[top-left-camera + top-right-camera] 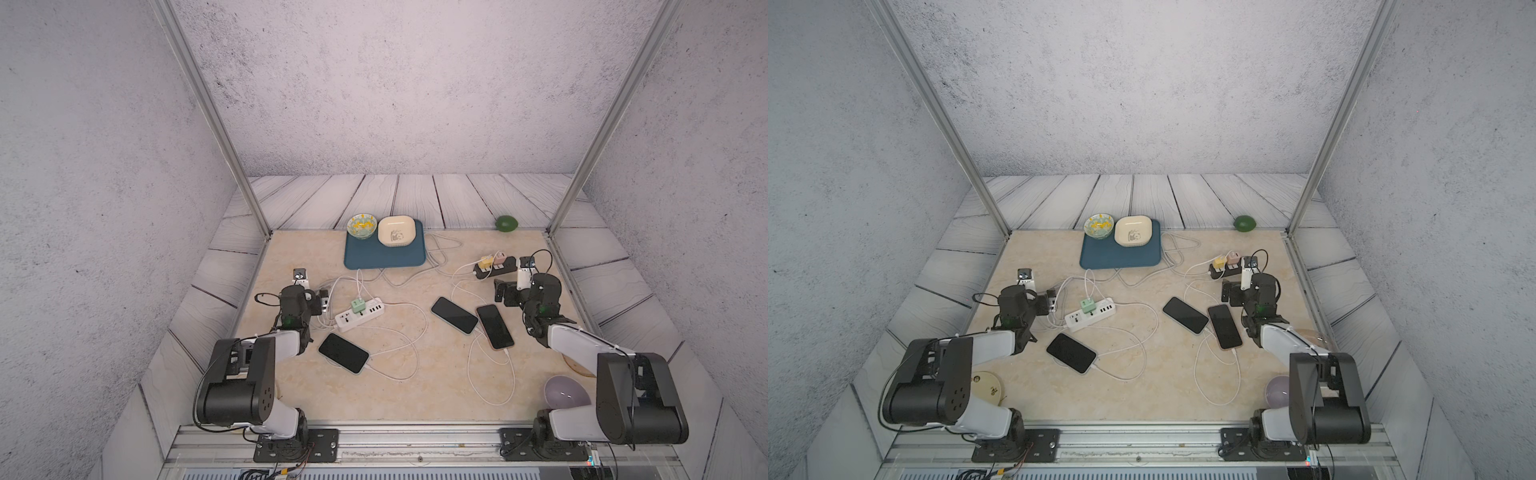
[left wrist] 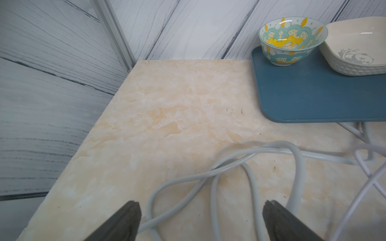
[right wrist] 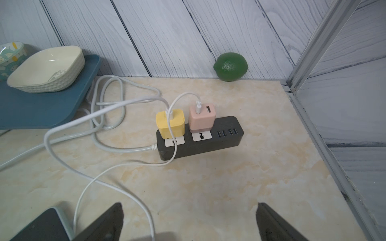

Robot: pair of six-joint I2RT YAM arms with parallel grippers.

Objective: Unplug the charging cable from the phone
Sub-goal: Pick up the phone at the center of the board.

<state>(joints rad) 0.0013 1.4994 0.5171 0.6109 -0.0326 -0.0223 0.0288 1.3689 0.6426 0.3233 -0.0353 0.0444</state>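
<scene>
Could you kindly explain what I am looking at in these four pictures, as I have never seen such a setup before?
Two robot arms are bolted at the table's near edge, each ending in a two-fingered gripper. The two wide pictures look down from overhead; the other two come from wrist cameras. On the table lie three phones among white charging cables, a white power strip, a black power strip, a blue tray with two bowls, and a lime. The left gripper and right gripper are open, holding nothing.

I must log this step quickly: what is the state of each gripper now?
Left gripper: open, holding nothing.
Right gripper: open, holding nothing.
</scene>
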